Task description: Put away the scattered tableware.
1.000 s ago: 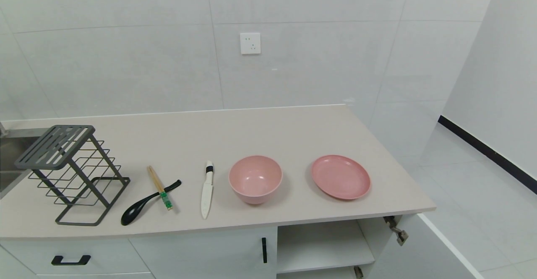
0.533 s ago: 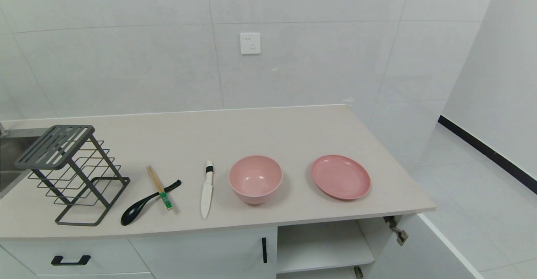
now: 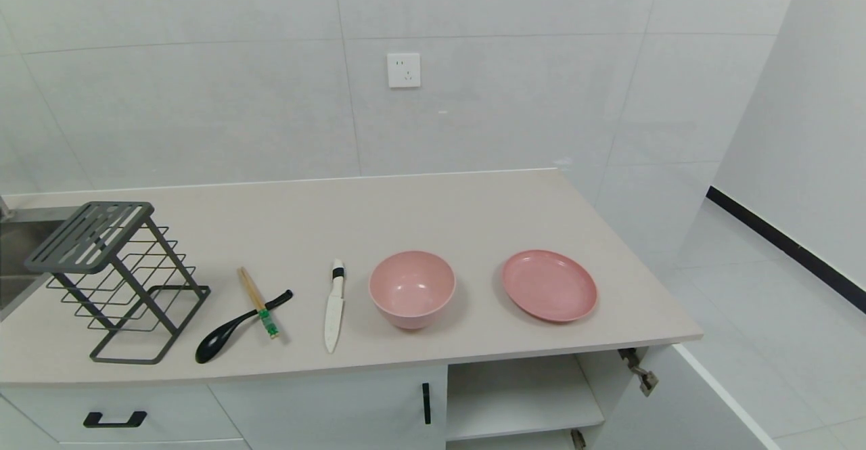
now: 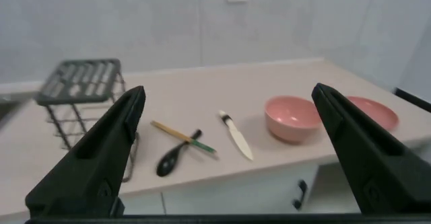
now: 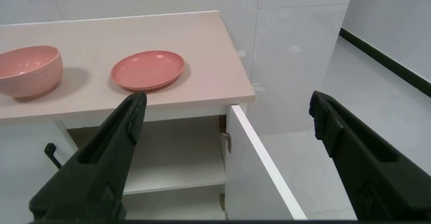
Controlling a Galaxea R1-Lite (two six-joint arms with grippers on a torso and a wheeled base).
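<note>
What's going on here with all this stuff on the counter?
Nothing is being handled yet. A spoon, chopsticks, knife, bowl and plate lie in a row on the counter beside a rack. The left gripper and right gripper hang in front of it, jaws wide open and empty. The cupboard door below the plate stands open.

Light was bright, even and diffuse, and I judged it to come from overhead. The bowl (image 3: 411, 289), plate (image 3: 549, 293) and rack (image 3: 115, 277) threw short, soft shadows. The wall tiles (image 3: 507, 98) carried a faint sheen. The front edge of the countertop (image 3: 406, 213) bowed in the head view. Inside the open cabinet (image 3: 521, 396) it read dimmer.
</note>
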